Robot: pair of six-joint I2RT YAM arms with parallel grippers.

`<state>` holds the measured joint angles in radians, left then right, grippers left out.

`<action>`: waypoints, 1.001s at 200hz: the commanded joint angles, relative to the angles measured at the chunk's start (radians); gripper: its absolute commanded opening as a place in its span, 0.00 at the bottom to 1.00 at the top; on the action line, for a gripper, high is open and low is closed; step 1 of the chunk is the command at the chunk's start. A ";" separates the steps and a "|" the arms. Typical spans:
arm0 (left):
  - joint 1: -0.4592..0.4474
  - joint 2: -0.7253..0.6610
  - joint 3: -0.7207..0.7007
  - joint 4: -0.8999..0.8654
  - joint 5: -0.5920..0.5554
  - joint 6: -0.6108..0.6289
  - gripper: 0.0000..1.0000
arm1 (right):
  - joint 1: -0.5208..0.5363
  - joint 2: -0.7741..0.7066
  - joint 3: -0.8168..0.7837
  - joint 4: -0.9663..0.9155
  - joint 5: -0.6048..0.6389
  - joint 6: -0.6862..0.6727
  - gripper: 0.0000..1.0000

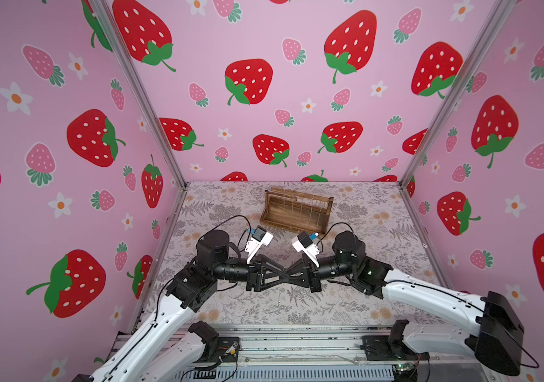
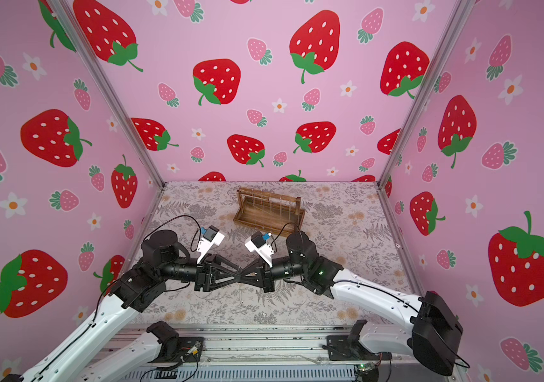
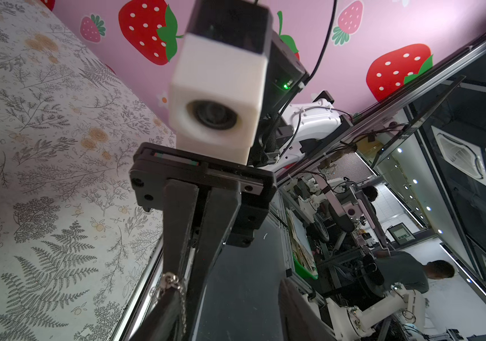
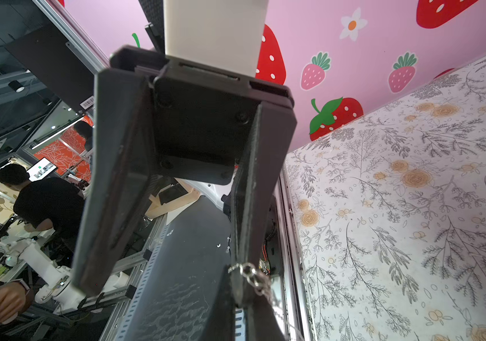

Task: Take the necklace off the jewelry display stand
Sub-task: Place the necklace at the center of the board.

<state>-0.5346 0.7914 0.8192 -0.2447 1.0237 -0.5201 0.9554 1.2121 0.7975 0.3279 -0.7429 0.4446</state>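
The two arms meet tip to tip over the middle of the surface (image 1: pixel 363 264), well in front of the stand (image 1: pixel 297 211), which sits near the back wall with its tray base flat and its top bars up. The necklace (image 4: pixel 248 270) is off the stand and at this meeting point: its silver ring and a few chain links show right at the fingertips, and in both top views a thin strand hangs from there toward the surface. The right claw (image 1: pixel 292 273) has its fingers pressed together, and the left wrist view shows the ring caught at their tips, so it is pinching the necklace. The left claw (image 1: pixel 280 274) stands spread, its two fingers well apart on either side of the right claw's tips. This looks like a handover, with the chain carried by the right arm alone. Holding it by the clasp end high above the surface lets the rest hang straight, free of snags. Fine lines seem to hang from the stand's bars, too faint to tell what they are.
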 commanded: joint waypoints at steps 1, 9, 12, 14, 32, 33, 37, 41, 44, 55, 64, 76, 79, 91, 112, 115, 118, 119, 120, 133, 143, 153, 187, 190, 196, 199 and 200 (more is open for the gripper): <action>0.007 -0.030 0.062 -0.135 -0.148 -0.006 0.52 | -0.006 -0.005 0.004 -0.056 0.082 -0.023 0.00; 0.007 -0.039 0.072 -0.183 -0.188 0.010 0.52 | -0.004 -0.006 0.001 -0.060 0.085 -0.020 0.00; 0.008 -0.041 0.076 -0.202 -0.207 0.020 0.51 | -0.002 -0.007 0.000 -0.061 0.086 -0.020 0.00; 0.007 -0.042 0.081 -0.218 -0.220 0.025 0.51 | -0.001 -0.008 0.000 -0.063 0.087 -0.019 0.00; 0.007 -0.057 0.116 -0.372 -0.365 0.101 0.49 | 0.012 -0.018 -0.002 -0.085 0.099 -0.021 0.00; 0.007 -0.058 0.117 -0.379 -0.372 0.105 0.49 | 0.013 -0.019 -0.003 -0.087 0.100 -0.021 0.00; 0.007 -0.061 0.122 -0.407 -0.402 0.118 0.49 | 0.016 -0.022 -0.002 -0.092 0.103 -0.023 0.00; 0.007 -0.064 0.126 -0.433 -0.432 0.130 0.49 | 0.020 -0.024 -0.003 -0.096 0.106 -0.024 0.00; 0.008 -0.066 0.128 -0.448 -0.454 0.139 0.49 | 0.023 -0.026 -0.004 -0.100 0.110 -0.025 0.00; 0.007 -0.072 0.131 -0.504 -0.532 0.161 0.49 | 0.034 -0.032 -0.003 -0.111 0.123 -0.027 0.00; 0.007 -0.076 0.131 -0.533 -0.591 0.166 0.49 | 0.043 -0.032 -0.004 -0.119 0.132 -0.026 0.00; 0.007 -0.087 0.122 -0.543 -0.621 0.170 0.48 | 0.054 -0.033 -0.005 -0.119 0.139 -0.026 0.00; 0.007 -0.092 0.119 -0.542 -0.620 0.170 0.48 | 0.058 -0.034 -0.006 -0.119 0.143 -0.025 0.00; 0.007 -0.110 0.108 -0.532 -0.617 0.165 0.48 | 0.070 -0.033 -0.006 -0.124 0.168 -0.020 0.00; 0.007 -0.147 0.112 -0.558 -0.657 0.164 0.48 | 0.087 -0.019 0.002 -0.152 0.238 0.009 0.00; 0.007 -0.153 0.114 -0.565 -0.666 0.164 0.48 | 0.090 -0.015 0.005 -0.158 0.253 0.015 0.00; 0.007 -0.161 0.114 -0.572 -0.676 0.164 0.48 | 0.093 -0.012 0.007 -0.165 0.269 0.021 0.00; 0.007 -0.163 0.115 -0.574 -0.678 0.163 0.48 | 0.094 -0.012 0.008 -0.168 0.276 0.024 0.00; 0.007 -0.165 0.115 -0.576 -0.681 0.164 0.48 | 0.096 -0.010 0.009 -0.170 0.282 0.025 0.00; 0.007 -0.202 0.109 -0.598 -0.708 0.164 0.48 | 0.110 0.009 0.021 -0.200 0.355 0.051 0.00; 0.007 -0.230 0.097 -0.604 -0.716 0.159 0.48 | 0.121 0.027 0.028 -0.215 0.391 0.066 0.00; 0.007 -0.256 0.085 -0.599 -0.715 0.148 0.48 | 0.131 0.043 0.037 -0.222 0.416 0.079 0.00; 0.007 -0.294 0.094 -0.615 -0.708 0.125 0.48 | 0.160 0.093 0.048 -0.218 0.459 0.112 0.00; 0.007 -0.296 0.094 -0.618 -0.706 0.124 0.48 | 0.162 0.095 0.048 -0.218 0.463 0.113 0.00; 0.008 -0.300 0.091 -0.619 -0.703 0.124 0.48 | 0.166 0.100 0.048 -0.217 0.470 0.116 0.00; 0.007 -0.303 0.089 -0.618 -0.702 0.123 0.48 | 0.168 0.103 0.048 -0.216 0.474 0.118 0.00; 0.007 -0.303 0.089 -0.618 -0.701 0.123 0.48 | 0.170 0.103 0.047 -0.216 0.474 0.118 0.00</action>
<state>-0.5301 0.5022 0.9123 -0.8375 0.3279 -0.3901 1.1053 1.3006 0.8158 0.1249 -0.3328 0.5304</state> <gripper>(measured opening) 0.481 0.040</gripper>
